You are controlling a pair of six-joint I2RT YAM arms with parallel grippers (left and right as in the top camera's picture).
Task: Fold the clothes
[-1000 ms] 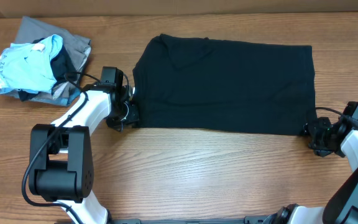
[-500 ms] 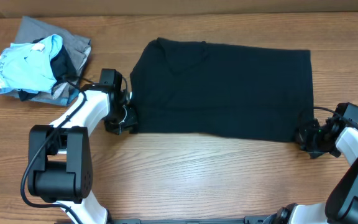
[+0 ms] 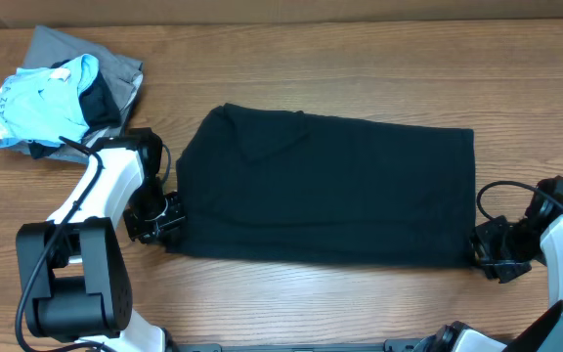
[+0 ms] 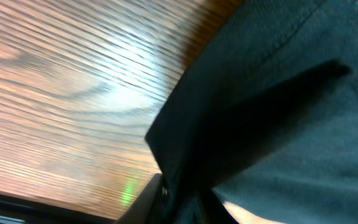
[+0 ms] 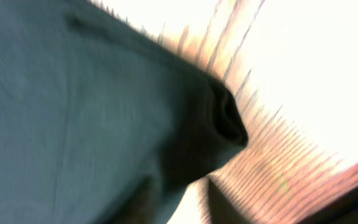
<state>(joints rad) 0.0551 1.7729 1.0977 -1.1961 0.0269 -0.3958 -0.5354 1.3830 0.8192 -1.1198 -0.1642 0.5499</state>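
black shirt (image 3: 325, 186) and both tools sit nearer the front edge of the bench (image 3: 360, 303) than a second ago. left tool (image 3: 171, 219) and right tool (image 3: 484, 250) touch its near corners: positioning before a fold, i judge; next, leave those corners and reach for the far ones. wrist views show cloth at each tool, too blurred to tell clamped or released; only overhead shows the spread shirt.

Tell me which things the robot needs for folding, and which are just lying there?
For the job: black shirt, left pincer and right pincer, one at each near corner of it.
Just lying about: light-blue garment and grey garment, heaped at the far left of the table.
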